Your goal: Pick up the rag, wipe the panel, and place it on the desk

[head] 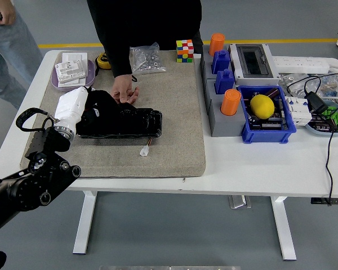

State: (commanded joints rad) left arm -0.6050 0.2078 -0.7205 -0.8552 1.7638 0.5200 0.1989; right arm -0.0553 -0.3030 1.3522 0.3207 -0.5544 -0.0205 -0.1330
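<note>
A black panel lies on the tan mat, left of centre. My left hand, black below a white forearm, rests on the panel's left end and is shut on a dark rag that is hard to tell from the hand and the panel. A person at the far side has a hand at the panel's far edge. A small white connector on a wire lies in front of the panel. My right arm is out of view.
Behind the panel are a purple plate with white cards, a yellow tape measure, a bag of screws and a colour cube. To the right stand grey blocks with orange cups, a blue bin and cables.
</note>
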